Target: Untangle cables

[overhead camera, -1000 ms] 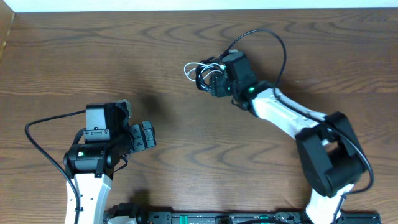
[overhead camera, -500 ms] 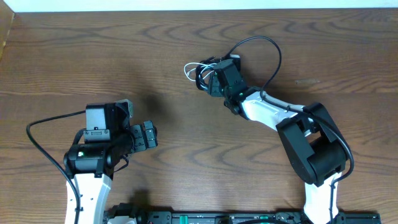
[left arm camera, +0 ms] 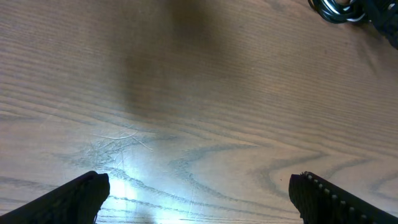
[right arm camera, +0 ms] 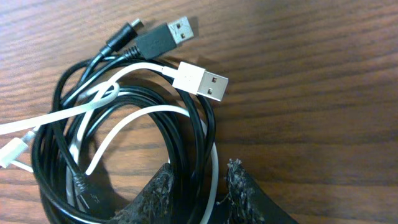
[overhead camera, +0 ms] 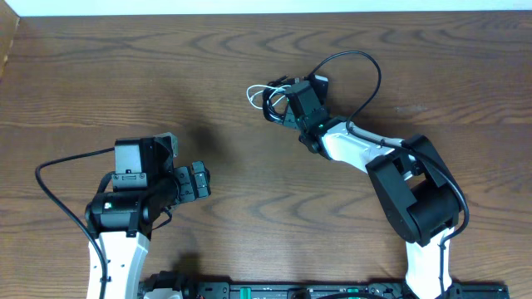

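The black cable [right arm camera: 163, 36] and the white cable [right arm camera: 199, 81] lie coiled together in one tangle on the wooden table, at top centre in the overhead view [overhead camera: 264, 96]. Their USB plugs point to the right in the right wrist view. My right gripper [right arm camera: 202, 167] straddles several black strands and a white strand of the coil, its fingertips close on both sides; from overhead it [overhead camera: 287, 106] sits at the tangle's right edge. My left gripper [overhead camera: 199, 180] is open and empty over bare wood [left arm camera: 199, 193], far from the tangle [left arm camera: 339, 7].
The right arm's own thick black wire [overhead camera: 366, 71] loops above its wrist. The table's back edge [overhead camera: 266, 10] meets a white wall just behind the tangle. A lighter object [overhead camera: 7, 50] stands at the far left edge.
The right arm has swung left and lower over the tangle, and its gripper has settled on the coil. The left arm has not moved.
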Controlling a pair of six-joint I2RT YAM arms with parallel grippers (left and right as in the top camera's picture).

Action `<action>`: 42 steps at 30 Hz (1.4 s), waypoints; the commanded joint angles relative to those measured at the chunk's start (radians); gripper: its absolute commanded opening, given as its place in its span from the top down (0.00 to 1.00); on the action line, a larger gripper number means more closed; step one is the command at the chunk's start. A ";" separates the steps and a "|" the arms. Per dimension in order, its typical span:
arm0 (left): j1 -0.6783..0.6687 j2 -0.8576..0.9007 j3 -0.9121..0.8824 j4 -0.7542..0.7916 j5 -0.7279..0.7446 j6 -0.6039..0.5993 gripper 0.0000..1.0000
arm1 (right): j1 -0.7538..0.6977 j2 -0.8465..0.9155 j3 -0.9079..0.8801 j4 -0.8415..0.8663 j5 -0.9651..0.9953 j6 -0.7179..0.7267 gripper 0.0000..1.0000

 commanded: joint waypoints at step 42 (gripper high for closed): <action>-0.133 0.307 0.022 0.239 0.360 -0.060 0.01 | 0.011 -0.470 0.014 -0.540 -0.531 -0.323 0.99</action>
